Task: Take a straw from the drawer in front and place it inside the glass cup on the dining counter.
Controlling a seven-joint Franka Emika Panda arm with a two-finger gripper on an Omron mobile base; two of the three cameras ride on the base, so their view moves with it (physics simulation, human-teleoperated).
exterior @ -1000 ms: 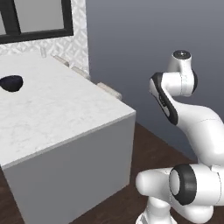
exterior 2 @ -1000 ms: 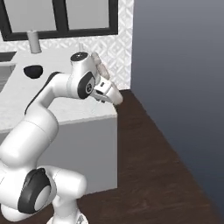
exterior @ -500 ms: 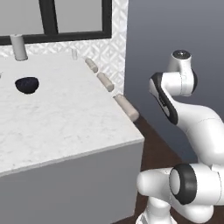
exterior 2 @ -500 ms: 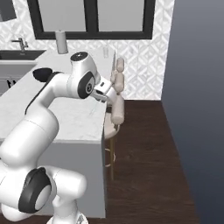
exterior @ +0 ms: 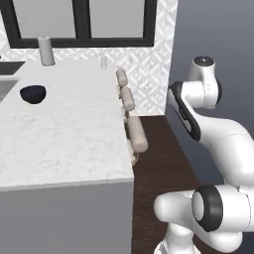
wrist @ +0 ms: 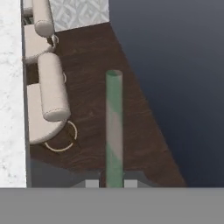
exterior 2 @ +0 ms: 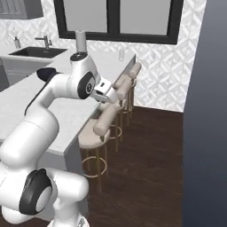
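In the hand view a thin straw (wrist: 114, 131) with pale green and whitish bands rises straight up from between my fingertips (wrist: 92, 183). My gripper (wrist: 111, 184) is shut on its lower end. It hangs over dark wood floor, beside the stools. From the right base view the gripper (exterior 2: 113, 93) sits off the long edge of the dining counter (exterior 2: 53, 104), above a stool. The glass cup (exterior: 103, 62) stands near the counter's far corner by the wall, also seen as a small clear cup (exterior 2: 120, 54). The drawer is out of view.
Beige stools (exterior: 136, 134) line the counter's right edge (exterior 2: 104, 122). A dark bowl (exterior: 33, 94) and a white paper-towel roll (exterior: 46, 50) stand on the slab. A sink (exterior 2: 33, 52) with a faucet lies at the far left. A dark wall (wrist: 175, 65) borders the wood floor.
The whole picture has shifted: the base has turned, bringing the stools more fully into view. The arm keeps the same pose.
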